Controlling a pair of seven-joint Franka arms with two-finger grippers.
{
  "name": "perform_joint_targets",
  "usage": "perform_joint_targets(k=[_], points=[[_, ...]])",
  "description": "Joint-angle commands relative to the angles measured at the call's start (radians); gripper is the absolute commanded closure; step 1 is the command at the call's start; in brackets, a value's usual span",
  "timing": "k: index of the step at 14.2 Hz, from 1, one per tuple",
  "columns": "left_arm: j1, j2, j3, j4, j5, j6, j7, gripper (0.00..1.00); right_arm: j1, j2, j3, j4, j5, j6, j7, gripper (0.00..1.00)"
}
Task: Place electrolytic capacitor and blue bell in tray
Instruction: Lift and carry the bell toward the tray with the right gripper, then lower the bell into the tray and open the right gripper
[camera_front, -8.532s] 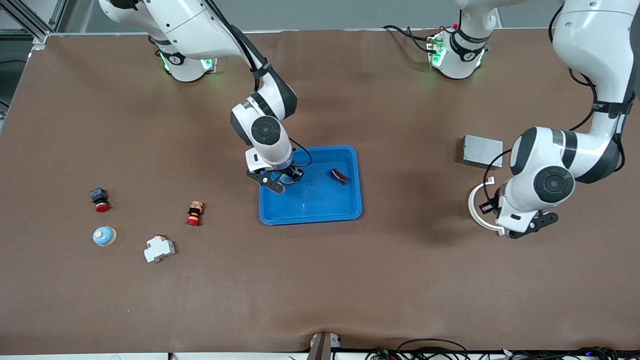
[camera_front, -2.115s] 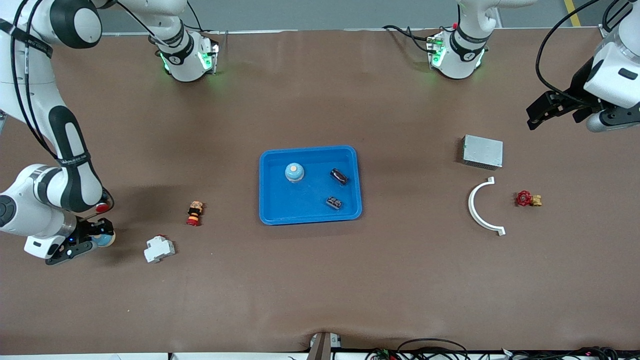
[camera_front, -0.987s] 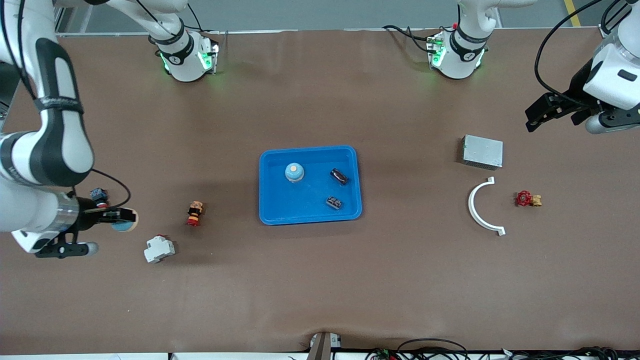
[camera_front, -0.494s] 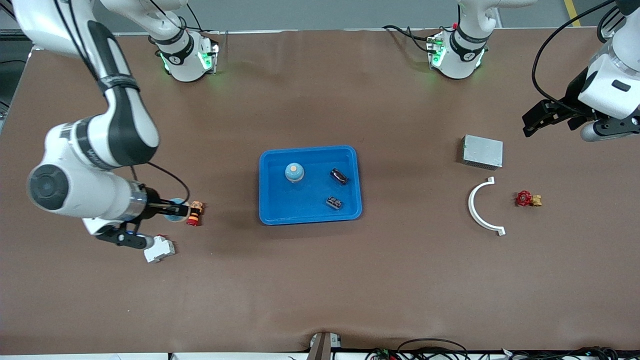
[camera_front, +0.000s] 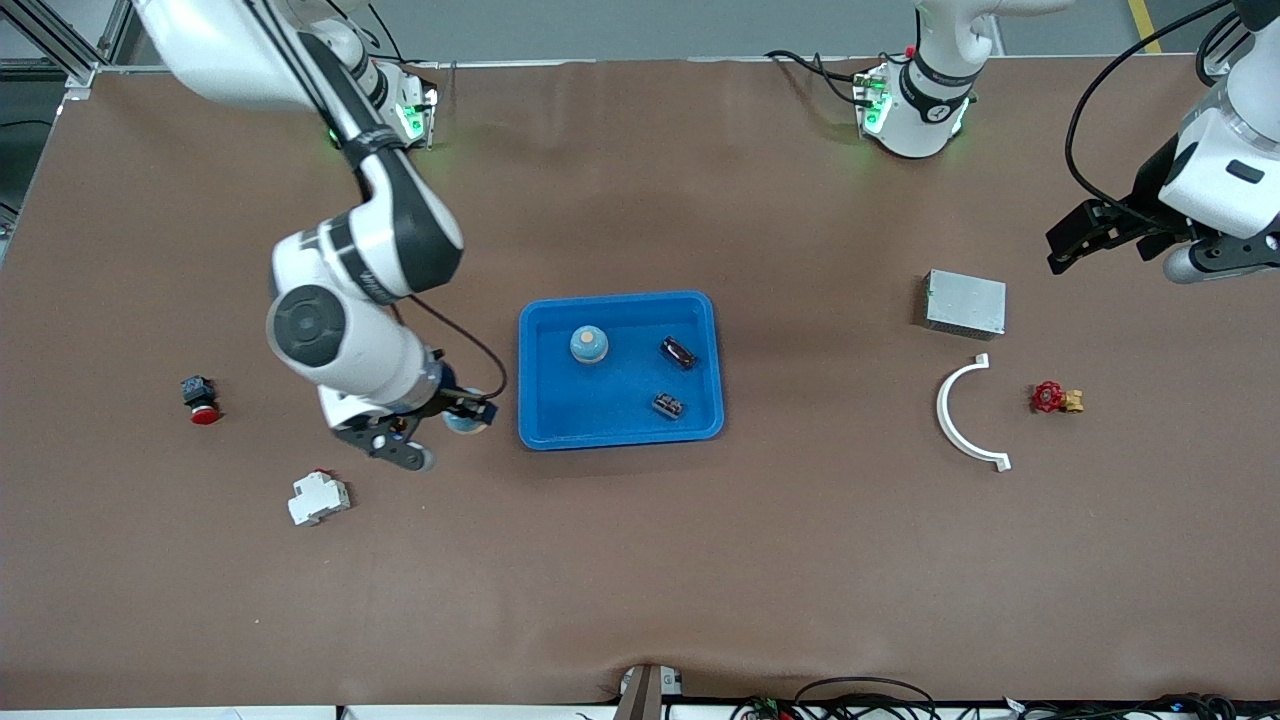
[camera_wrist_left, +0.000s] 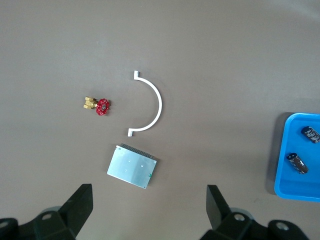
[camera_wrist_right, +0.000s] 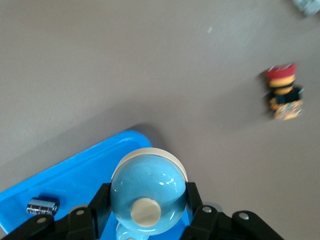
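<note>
Blue bell (camera_front: 464, 421) sits clamped between the fingers of the right gripper (camera_front: 470, 415), carried in the air over the table (camera_front: 640, 560) just beside the tray's (camera_front: 620, 438) rim at the right arm's end. In the right wrist view the bell (camera_wrist_right: 146, 196) shows a pale blue dome with a cream button and a cream base, and the two black fingers (camera_wrist_right: 192, 200) press against its sides; the tray's (camera_wrist_right: 75, 167) rounded corner lies below it.

Inside the bright blue tray stands a second blue bell (camera_front: 589, 345), upright, in the part farther from the front camera. A dark electrolytic capacitor (camera_front: 678, 352) lies beside it toward the left arm's end, and a smaller dark component (camera_front: 668, 405) lies nearer the front camera.

On the table toward the right arm's end lie a red push button (camera_front: 199, 399) and a white breaker (camera_front: 318, 497); the right wrist view also shows an orange and red button (camera_wrist_right: 284, 93).

The left gripper (camera_front: 1085, 232) waits in the air near the grey metal box (camera_front: 965, 303), its fingers (camera_wrist_left: 80, 205) spread wide with nothing between them. Nearer the front camera than the box lie a white curved piece (camera_front: 958, 420) and a red valve (camera_front: 1052, 398), close together but apart.
</note>
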Motion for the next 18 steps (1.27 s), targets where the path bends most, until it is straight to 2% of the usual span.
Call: perform_joint_targets(k=[1,6,13,18], points=[[0.002,-0.013,0.009,0.001,-0.025,-0.007,0.022,0.00,0.042,-0.006,-0.014,-0.032,-0.007,0.027,0.081,1.00],[0.018,-0.012,0.008,0.001,-0.025,-0.007,0.023,0.00,0.122,0.063,-0.015,-0.029,-0.093,0.096,0.223,1.00],[0.018,-0.016,0.006,0.001,-0.025,-0.007,0.023,0.00,0.185,0.183,-0.017,-0.012,-0.100,0.228,0.314,1.00],[0.018,-0.013,0.008,0.001,-0.024,-0.005,0.022,0.00,0.212,0.232,-0.018,0.011,-0.143,0.245,0.389,1.00]])
